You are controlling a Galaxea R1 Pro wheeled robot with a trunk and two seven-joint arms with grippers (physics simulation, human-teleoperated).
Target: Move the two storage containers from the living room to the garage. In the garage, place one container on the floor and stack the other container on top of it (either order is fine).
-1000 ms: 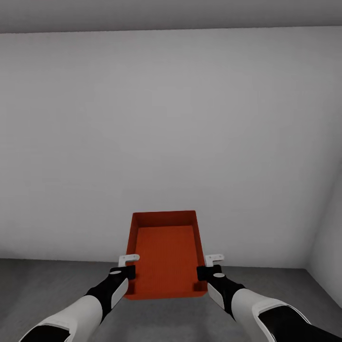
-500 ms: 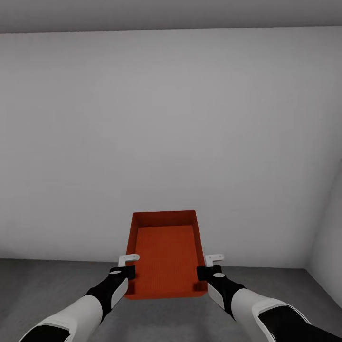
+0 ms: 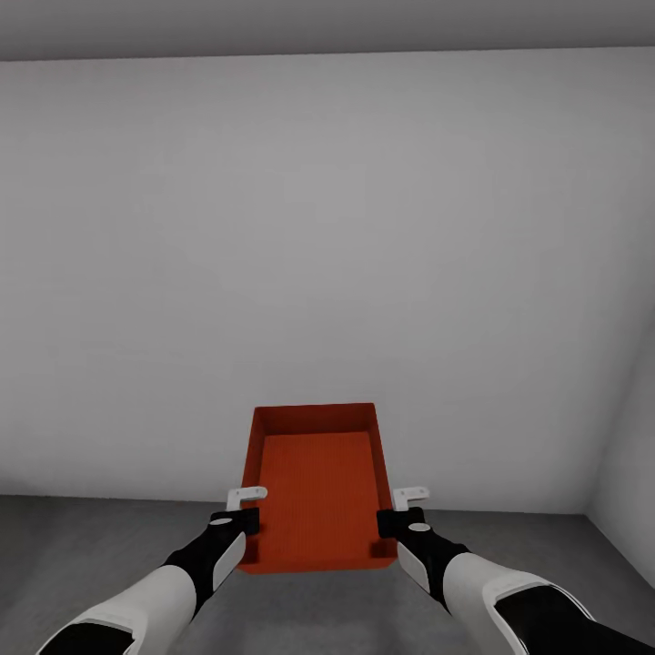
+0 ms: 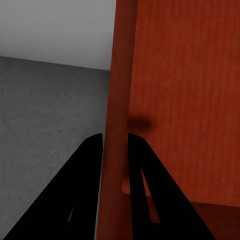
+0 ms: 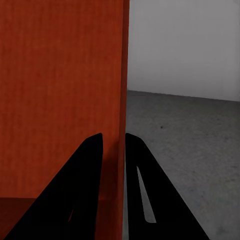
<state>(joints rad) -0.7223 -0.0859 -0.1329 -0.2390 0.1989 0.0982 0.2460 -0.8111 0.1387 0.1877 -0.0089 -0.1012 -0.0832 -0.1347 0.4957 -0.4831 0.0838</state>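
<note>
Where white wall meets floor, one storage container, seemingly empty, two hands.

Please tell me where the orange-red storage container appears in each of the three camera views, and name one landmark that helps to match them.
Head view: the storage container sits low and central, held between both grippers above the grey floor.
Left wrist view: its side wall runs between the left gripper fingers.
Right wrist view: its other side wall runs between the right gripper fingers.
Shared landmark: the seam where the white wall meets the floor.
</note>
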